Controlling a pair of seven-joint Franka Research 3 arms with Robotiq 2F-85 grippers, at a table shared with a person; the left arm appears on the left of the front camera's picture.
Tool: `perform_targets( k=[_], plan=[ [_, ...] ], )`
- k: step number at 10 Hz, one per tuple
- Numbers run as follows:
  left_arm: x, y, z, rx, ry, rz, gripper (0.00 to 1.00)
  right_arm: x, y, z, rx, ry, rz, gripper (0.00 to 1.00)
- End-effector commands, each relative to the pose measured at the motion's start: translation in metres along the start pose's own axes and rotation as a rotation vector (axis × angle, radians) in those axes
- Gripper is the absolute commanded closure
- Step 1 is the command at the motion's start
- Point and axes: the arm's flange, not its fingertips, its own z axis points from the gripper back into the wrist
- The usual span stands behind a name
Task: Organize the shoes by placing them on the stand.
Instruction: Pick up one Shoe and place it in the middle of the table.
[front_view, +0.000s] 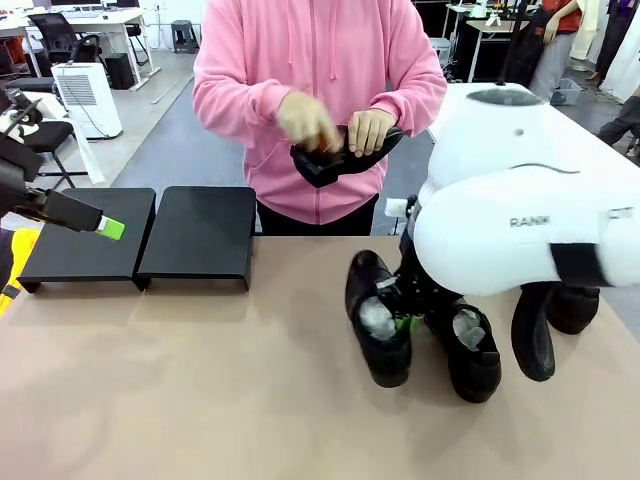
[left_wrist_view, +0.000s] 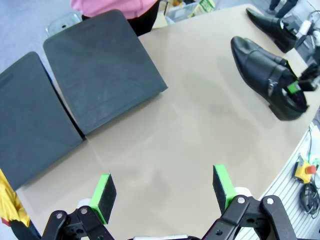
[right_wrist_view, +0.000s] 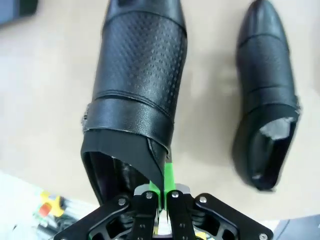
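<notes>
Two glossy black shoes are at the tan table, one held up off it on the left (front_view: 378, 320) and one standing on the right (front_view: 470, 352). My right gripper (front_view: 405, 322) is between them. In the right wrist view it (right_wrist_view: 162, 192) is shut on the side wall of the near shoe (right_wrist_view: 140, 90), with the other shoe (right_wrist_view: 265, 100) beside it. The person holds another shoe (front_view: 340, 152) in both hands. The stand's two black units (front_view: 85, 235) (front_view: 200, 232) sit at the left, tops bare. My left gripper (left_wrist_view: 164, 192) hovers open over the table near them.
The person in a pink hoodie stands at the far edge, between the stand and the shoes. My bulky white right arm (front_view: 520, 220) covers the table's right side. A yellow object (front_view: 12, 265) shows at the left edge. Bare tabletop (front_view: 200, 380) lies in front of the stand.
</notes>
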Motion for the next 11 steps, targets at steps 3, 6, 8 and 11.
perform_targets(
  k=[3,6,8,11],
  plan=[
    [-0.001,0.002,0.001,-0.018,-0.005,-0.011,0.0,-0.055,0.084,0.003,0.113,-0.027,0.105,1.0],
    [-0.001,0.002,0.001,-0.018,-0.005,-0.011,0.0,-0.059,0.135,-0.035,0.17,-0.065,0.066,1.0],
    [-0.001,0.002,0.001,-0.018,-0.005,-0.011,0.0,-0.051,0.138,-0.056,0.175,-0.108,-0.041,1.0],
    [-0.001,0.002,0.001,-0.018,-0.005,-0.011,0.0,-0.045,0.133,-0.085,0.204,-0.04,-0.09,1.0]
  ],
)
